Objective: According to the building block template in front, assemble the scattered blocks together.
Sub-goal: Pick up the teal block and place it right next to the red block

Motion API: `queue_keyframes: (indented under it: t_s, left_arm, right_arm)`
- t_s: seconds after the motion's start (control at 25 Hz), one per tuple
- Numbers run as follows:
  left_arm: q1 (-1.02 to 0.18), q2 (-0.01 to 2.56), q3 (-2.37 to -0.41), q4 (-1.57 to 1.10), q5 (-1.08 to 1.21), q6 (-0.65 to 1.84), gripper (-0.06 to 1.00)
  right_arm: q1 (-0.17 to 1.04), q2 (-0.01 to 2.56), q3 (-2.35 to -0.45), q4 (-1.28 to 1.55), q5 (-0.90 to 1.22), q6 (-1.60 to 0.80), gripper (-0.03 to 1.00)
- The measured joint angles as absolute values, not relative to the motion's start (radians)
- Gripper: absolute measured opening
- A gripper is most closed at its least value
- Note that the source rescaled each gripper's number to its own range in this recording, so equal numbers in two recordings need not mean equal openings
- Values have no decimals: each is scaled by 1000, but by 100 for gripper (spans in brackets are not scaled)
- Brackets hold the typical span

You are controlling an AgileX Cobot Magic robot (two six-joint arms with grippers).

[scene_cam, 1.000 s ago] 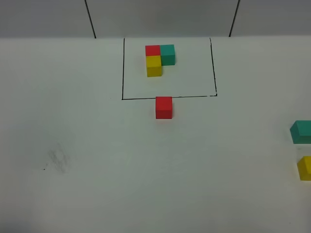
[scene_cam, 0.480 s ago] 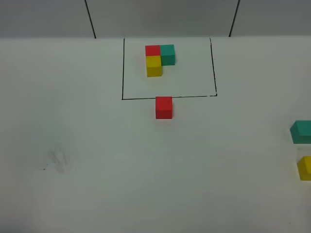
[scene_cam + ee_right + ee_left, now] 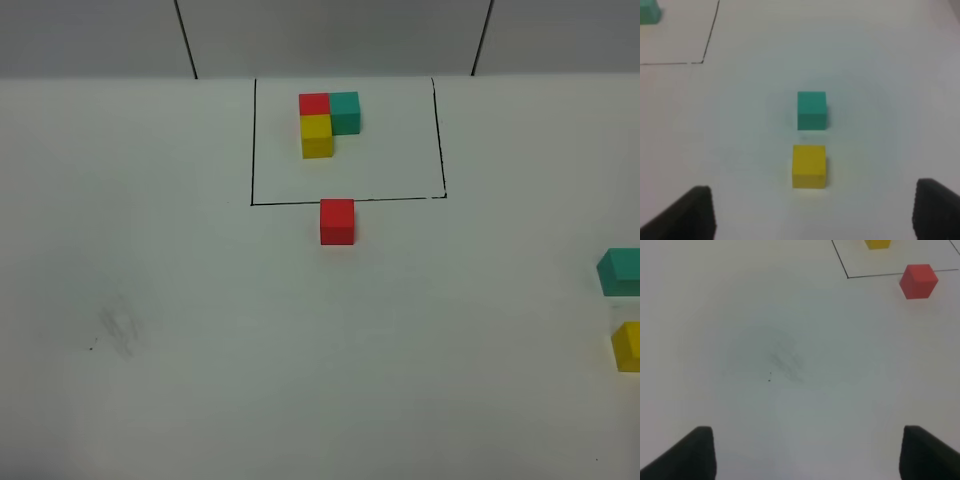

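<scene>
From the high camera, the template [image 3: 328, 122] sat inside a thin black outline [image 3: 253, 140] at the far side of the white table [image 3: 200, 380]. Its red cube was at the back, with teal beside it and yellow in front of it. The red block [image 3: 337, 221] stood just outside the outline's near line. The teal block [image 3: 622, 271] and yellow block [image 3: 628, 346] lay well apart from it at the right edge, both cut off by the frame. All three looked like plain, matte, sharp-edged cubes of equal size. Neither arm showed here.

In the left wrist camera, the left claw [image 3: 810, 455] hung released, its dark fingers wide apart over bare table near a faint grey smudge [image 3: 785, 360]. The red block stood off by the outline's corner.

In the right wrist camera, the right claw [image 3: 812, 212] was likewise released and empty. It was lined up with the yellow block, and the teal block sat just beyond with a small gap between them. The step looked like a pick of one of these two. It would go best with a straight descent and the fingers square on two opposite flat faces, clear of the neighbouring cube. The picked cube should then be set flush against the red block, since smooth cubes on a smooth top probably slide when nudged.
</scene>
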State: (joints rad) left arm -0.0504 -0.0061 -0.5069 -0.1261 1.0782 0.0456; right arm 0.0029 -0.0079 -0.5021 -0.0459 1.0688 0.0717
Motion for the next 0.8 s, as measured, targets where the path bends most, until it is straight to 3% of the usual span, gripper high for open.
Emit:
queue_keyframes:
  t_s: [0.8]
  left_arm:
    - [-50,-6,-507,-126,1079,46,66]
  right_arm:
    - [3,-8,-502,-47,1069,72,64]
